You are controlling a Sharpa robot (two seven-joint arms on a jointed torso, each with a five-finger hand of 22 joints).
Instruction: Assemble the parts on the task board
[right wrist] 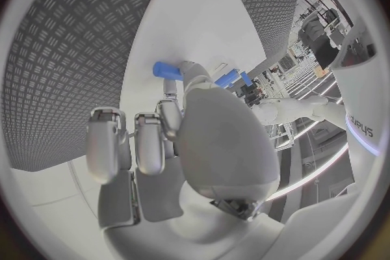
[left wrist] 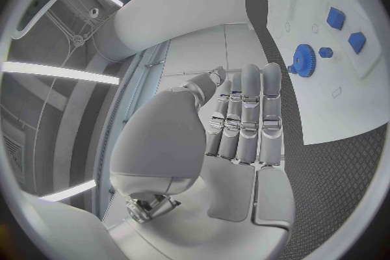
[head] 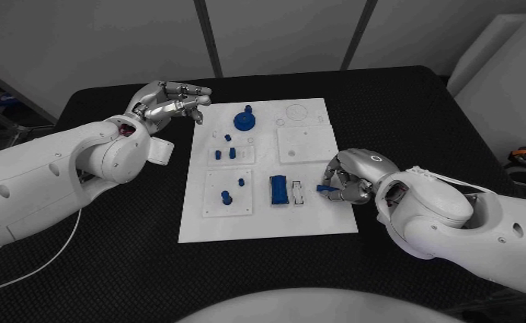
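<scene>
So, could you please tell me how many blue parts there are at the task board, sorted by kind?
Counted in the head view:
gear: 1
rectangular block: 1
small pegs: 6
blue piece pinched in the right hand: 1
Total: 9

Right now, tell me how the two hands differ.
The left hand hangs off the far left corner of the task board, over the black table; the right hand is down at the board's right edge. The left hand holds nothing, its fingers apart and nearly straight; the right hand pinches a small blue part at its fingertips. Both are silver, on white arms.
</scene>
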